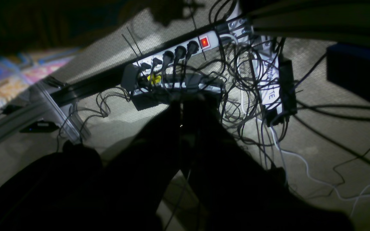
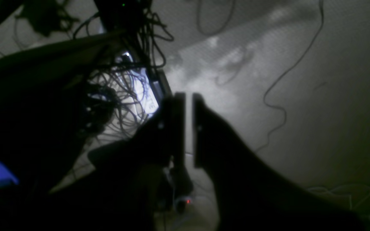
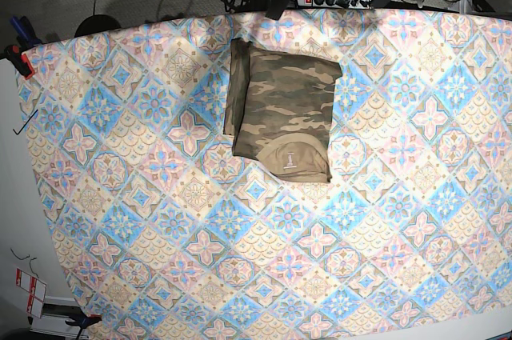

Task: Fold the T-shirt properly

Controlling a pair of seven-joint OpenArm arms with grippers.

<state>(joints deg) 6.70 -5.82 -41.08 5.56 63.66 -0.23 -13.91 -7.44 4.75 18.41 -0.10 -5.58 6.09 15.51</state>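
On the patterned tablecloth (image 3: 144, 220) the camouflage T-shirt (image 3: 282, 110) is lying folded; both arms are hanging off-table, left gripper (image 1: 181, 106) pressed together, right gripper (image 2: 189, 106) nearly together, pinching nothing; any remaining step is tidying edges.

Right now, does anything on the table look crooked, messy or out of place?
Only small things. The folded T-shirt lies slightly askew to the tablecloth pattern, and a strip of cloth sticks out along its left edge in the base view, so the fold is not quite even. Nothing looks spilled or damaged.
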